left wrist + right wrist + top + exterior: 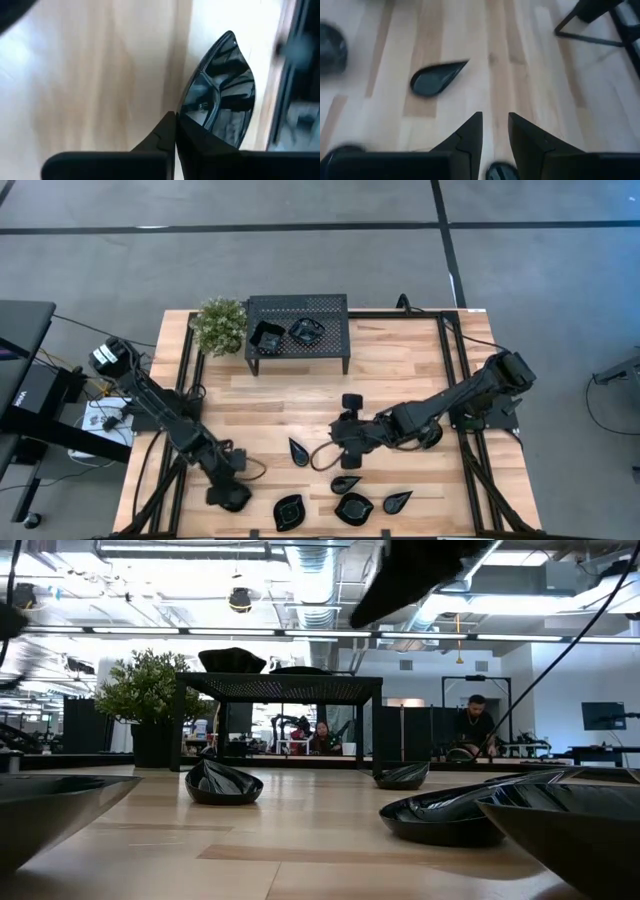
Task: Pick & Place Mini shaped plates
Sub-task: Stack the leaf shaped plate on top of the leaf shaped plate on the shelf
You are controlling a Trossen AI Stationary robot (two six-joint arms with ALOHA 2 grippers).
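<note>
A teardrop-leaf plate [220, 95] is being pinched at its rim by the left gripper [176, 131] at the near left corner of the wooden table [400, 380]; in the left wrist view the two dark fingers are pressed together on the plate's edge, the thin lip being the only part narrow enough to be clamped. In the high view the left gripper [228, 498] is being held low over that corner, so the plate itself is partly hidden beneath it.

The right gripper [350, 432] is being held near the table's middle, its fingers [470, 131] parted with a narrow gap and nothing between them. Another leaf plate [436, 78] is lying just ahead of it on the boards, probably the next one to be taken.

Two plates are already resting on top of the black perforated stand [330, 308], a squarish one [267, 336] and a scalloped one [306, 330], which suggests the stand is being used as the drop-off place. More plates are being left in a loose group along the near edge, among them a scalloped dish [290, 511] and a leaf dish [397, 501], close together. A potted plant [220, 325] is standing just beside the stand's left end.
</note>
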